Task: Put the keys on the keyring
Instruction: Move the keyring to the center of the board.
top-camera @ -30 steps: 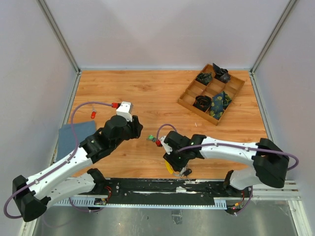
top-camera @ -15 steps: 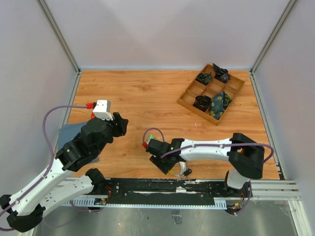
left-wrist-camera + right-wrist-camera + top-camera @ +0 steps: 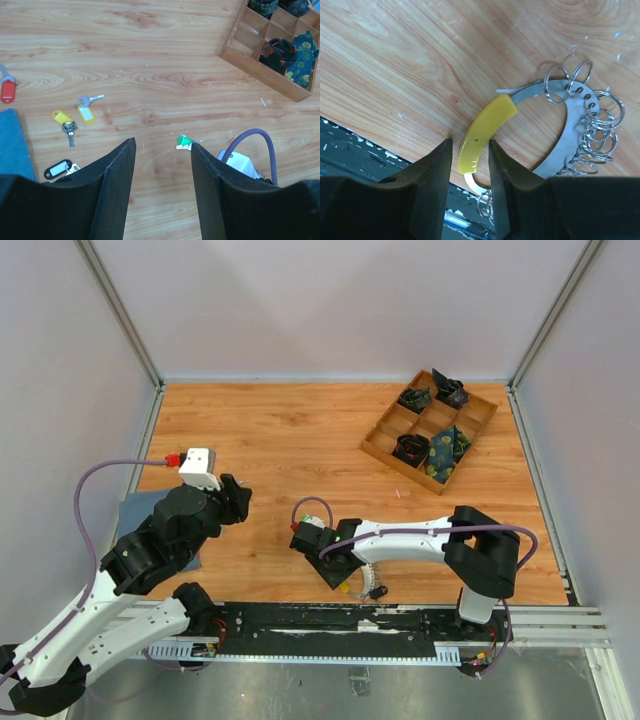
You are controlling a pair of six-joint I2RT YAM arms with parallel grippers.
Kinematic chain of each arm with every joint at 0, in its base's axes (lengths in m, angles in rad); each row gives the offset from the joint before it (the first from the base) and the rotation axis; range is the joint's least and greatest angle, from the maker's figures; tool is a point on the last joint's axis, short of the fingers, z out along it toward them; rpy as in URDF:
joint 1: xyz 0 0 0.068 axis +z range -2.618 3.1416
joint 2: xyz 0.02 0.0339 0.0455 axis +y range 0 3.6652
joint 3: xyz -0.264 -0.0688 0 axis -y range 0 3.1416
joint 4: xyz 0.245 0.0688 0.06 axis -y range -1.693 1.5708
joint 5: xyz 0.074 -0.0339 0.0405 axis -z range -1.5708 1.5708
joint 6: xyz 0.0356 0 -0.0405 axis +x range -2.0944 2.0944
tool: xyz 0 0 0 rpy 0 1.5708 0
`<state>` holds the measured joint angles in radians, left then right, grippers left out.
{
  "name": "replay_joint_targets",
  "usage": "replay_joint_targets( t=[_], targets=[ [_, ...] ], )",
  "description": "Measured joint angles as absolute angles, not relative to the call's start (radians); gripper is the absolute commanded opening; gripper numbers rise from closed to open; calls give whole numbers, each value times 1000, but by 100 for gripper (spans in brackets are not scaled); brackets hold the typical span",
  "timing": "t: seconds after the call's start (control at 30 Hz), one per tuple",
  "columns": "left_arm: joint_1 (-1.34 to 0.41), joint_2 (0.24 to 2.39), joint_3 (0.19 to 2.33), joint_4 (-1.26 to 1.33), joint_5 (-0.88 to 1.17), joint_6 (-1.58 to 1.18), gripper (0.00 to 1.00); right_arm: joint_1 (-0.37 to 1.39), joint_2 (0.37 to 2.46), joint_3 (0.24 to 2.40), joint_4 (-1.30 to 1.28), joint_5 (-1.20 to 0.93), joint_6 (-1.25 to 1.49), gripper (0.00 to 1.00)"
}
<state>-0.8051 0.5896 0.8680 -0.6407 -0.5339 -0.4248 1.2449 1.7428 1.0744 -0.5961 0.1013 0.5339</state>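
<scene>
Far left: blue cloth (image 3: 12,145) on the surface (image 3: 300,430). Most of the keys (image 3: 86,113) lie loose just right of it: a red-tagged key (image 3: 7,90), two yellow-tagged ones and a black-tagged key (image 3: 57,168), none on the ring. The left claw (image 3: 161,145) hangs above the wood with its jaws spread wide and nothing in them. A green-tagged key (image 3: 184,142) lies under the gap. Centre-right: the right claw (image 3: 468,147) is down at the near edge of the surface, jaws partly spread and straddling the lower end of the yellow sleeve (image 3: 487,120) of the keyring (image 3: 366,580). A sliver of gap shows on each side, so I judge nothing is pinched yet. The keyring lies flat, its split rings (image 3: 600,120) bunched on the far arc, another black-tagged key right beside it. Far right: wooden tray (image 3: 428,430) of rolled fabric, not involved. Step in hand, as I read it, is securing the ring. Close squarely across the sleeve, not on the thin metal, since the plastic should hold better. The dark rail (image 3: 350,155) is close by, so lift straight up and avoid dragging outward. Keep the opening tip clear and facing the left claw.
</scene>
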Motion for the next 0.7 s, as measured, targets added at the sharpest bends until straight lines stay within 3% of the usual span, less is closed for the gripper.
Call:
replay_joint_targets(
  t=[0.2, 0.37, 0.47, 0.7],
  targets=[
    [-805, 612, 875, -647, -535, -422, 54, 1213, 1743, 1072, -593, 86, 540, 21],
    [-805, 652, 883, -644, -537, -412, 54, 1146, 1744, 1073, -588, 75, 514, 18],
    [-805, 683, 885, -638, -534, -408, 54, 1097, 1768, 1102, -588, 64, 484, 19],
    [-805, 735, 893, -625, -520, -408, 54, 945, 1850, 1214, -501, 8, 414, 34]
  ],
)
